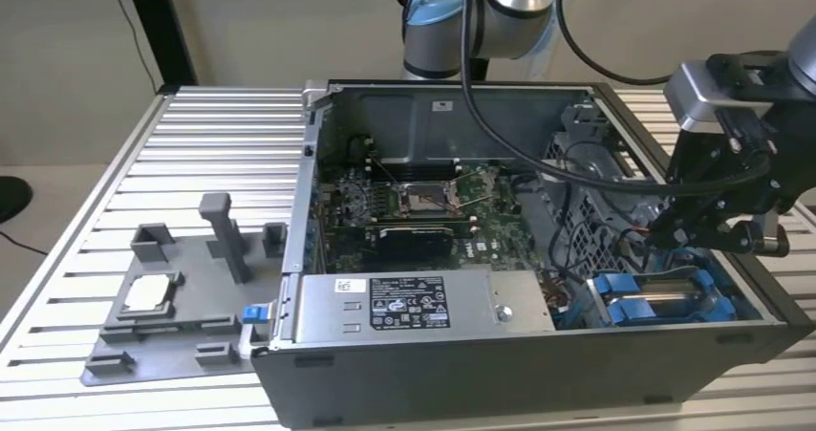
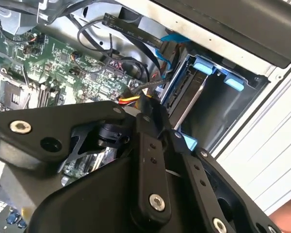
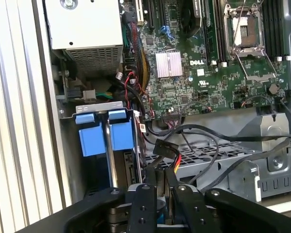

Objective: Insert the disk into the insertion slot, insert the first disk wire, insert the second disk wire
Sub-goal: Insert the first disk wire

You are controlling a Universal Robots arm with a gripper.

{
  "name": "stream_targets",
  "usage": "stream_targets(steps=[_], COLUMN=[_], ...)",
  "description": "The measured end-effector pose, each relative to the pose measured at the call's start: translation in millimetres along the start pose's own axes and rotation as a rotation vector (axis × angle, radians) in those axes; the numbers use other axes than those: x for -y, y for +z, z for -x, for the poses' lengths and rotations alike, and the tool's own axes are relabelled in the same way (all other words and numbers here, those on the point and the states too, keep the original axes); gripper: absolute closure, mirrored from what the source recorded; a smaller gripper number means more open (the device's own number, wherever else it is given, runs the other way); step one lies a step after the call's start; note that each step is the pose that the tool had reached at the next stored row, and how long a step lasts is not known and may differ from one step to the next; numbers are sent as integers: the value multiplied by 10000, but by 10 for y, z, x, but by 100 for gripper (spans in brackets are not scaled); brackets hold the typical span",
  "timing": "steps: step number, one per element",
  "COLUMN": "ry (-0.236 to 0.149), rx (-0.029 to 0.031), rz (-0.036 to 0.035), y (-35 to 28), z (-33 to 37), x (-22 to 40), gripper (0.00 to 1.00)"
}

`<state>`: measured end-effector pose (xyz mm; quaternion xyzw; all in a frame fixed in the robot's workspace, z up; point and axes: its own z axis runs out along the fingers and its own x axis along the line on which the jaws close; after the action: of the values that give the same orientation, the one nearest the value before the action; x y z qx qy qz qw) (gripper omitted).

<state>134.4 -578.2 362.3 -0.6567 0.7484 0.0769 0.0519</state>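
Disk (image 3: 120, 136) sits in the insertion slot (image 2: 223, 111), with its blue carrier tabs at the bay mouth just ahead of the jaws. The first step is judged complete. The gripper (image 3: 165, 174) is clenched on a disk wire (image 3: 165, 148), a black flat connector with red and yellow leads, held near the disk and seemingly not yet plugged. The first wire insertion is judged to be in hand, with the second wire outstanding.

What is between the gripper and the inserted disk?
A black connector on red and yellow wires, held in the fingers; the first wrist view shows it.
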Motion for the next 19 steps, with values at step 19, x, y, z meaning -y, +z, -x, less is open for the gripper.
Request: stream_targets(steps=[19], ry=[-606], rx=[-1593], rz=[-316], y=[77], z=[-13], x=[6], gripper=[100])
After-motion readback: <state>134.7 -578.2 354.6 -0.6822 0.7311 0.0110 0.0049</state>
